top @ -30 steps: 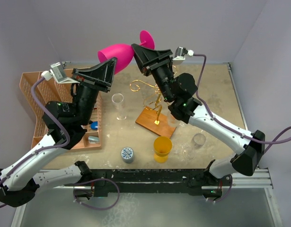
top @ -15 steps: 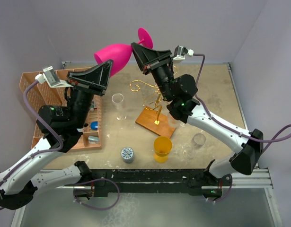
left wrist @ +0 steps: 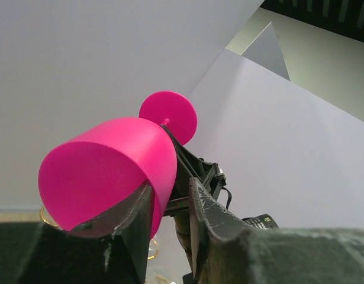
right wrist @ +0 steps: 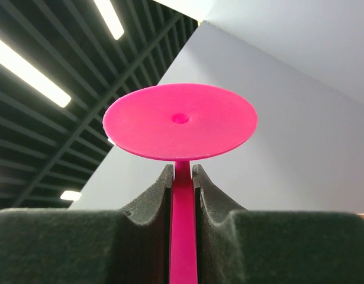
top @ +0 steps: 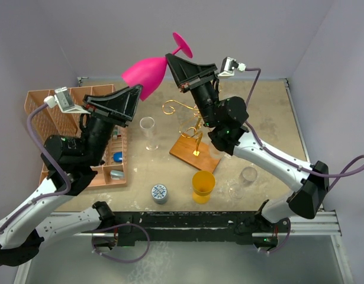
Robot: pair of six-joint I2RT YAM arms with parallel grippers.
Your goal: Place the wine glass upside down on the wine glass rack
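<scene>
**Robot, two-arm unit.**
- Mount: black base rail (top: 187, 220) with lilac cables looping near it.
- Left arm (top: 36, 204), right arm (top: 276, 165): one at each end of the rail. The links nearest the rail are white shells with black joint housings.
- Farther from the rail: black cylindrical motor sections, each with a small green light (top: 231, 125).
- Farthest from the rail: left gripper (top: 138, 89) and right gripper (top: 168, 58), both black wedge-shaped housings. The fingers (right wrist: 140, 219) are dark grey with a rough, grainy surface.
- Wrist camera (top: 62, 99): a small white-grey block, one per arm.
- Lilac cable (top: 347, 168): one per camera, looping back toward the rail.

A robot test lab; plain grey panels (top: 81, 35) box the tabletop (top: 270, 118); strip lights (right wrist: 28, 68) overhead.
</scene>
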